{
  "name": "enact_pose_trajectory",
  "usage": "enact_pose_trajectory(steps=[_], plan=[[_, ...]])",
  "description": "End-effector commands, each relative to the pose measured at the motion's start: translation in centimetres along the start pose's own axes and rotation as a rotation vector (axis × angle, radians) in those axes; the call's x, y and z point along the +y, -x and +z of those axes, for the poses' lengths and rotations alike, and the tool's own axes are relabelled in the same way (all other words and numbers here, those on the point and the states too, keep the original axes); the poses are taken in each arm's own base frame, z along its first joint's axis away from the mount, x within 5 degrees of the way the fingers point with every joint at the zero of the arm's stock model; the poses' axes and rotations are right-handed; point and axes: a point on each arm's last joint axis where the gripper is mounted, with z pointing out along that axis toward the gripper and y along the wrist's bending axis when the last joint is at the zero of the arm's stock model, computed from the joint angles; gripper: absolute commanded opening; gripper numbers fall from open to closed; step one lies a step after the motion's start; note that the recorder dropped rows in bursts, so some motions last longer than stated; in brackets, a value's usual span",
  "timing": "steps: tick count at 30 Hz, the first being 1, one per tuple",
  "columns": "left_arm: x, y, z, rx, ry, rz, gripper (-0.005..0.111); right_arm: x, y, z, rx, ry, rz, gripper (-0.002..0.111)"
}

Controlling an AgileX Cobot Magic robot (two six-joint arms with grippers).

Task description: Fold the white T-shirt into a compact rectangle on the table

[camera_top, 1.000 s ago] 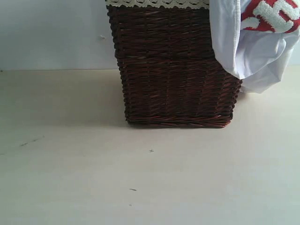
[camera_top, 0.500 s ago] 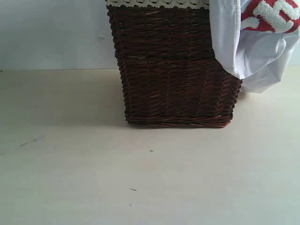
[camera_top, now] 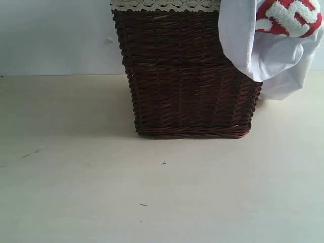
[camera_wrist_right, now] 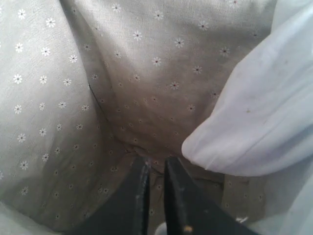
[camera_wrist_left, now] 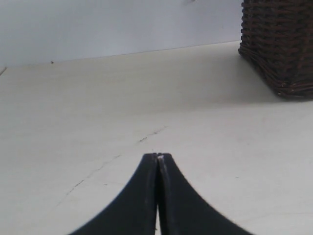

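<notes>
Across the pale table [camera_top: 162, 192], saw no fold made: white T-shirt [camera_top: 238, 40] hung over a corner of the basket [camera_top: 182, 86], everything left to do. Found left jaws shut and empty over the table; right jaws nearly closed inside the flowered lining [camera_wrist_right: 122, 63], could not tell any hold.

- A dark brown wicker basket [camera_top: 190, 76] stands upright in the middle of the exterior view. Its sides are woven in tight horizontal rows and narrow slightly toward the base.
- A white lace trim [camera_top: 164, 5] runs along the basket's top rim.
- A plain pale wall [camera_top: 55, 35] rises behind the basket, with a small dark mark [camera_top: 110, 40] just beside the basket's left edge.
- A grey-green fabric lining [camera_wrist_right: 146, 73], dotted with tiny white flowers and creased into folds, fills the right wrist view.
- The left wrist view catches only the basket's lower corner.
</notes>
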Motion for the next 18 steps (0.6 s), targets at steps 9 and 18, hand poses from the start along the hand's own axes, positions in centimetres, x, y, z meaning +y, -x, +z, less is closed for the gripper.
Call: enact_pose_trajectory(steps=[9,18], plan=[[-0.1,0.0,0.1,-0.009,-0.009,-0.003,0.0,1.0,3.4,-8.3,-0.229,-0.028,-0.093,0.0],[-0.1,0.0,0.1,-0.009,-0.009,-0.003,0.0,1.4,6.1,-16.8,-0.337,-0.117,-0.169,0.0]])
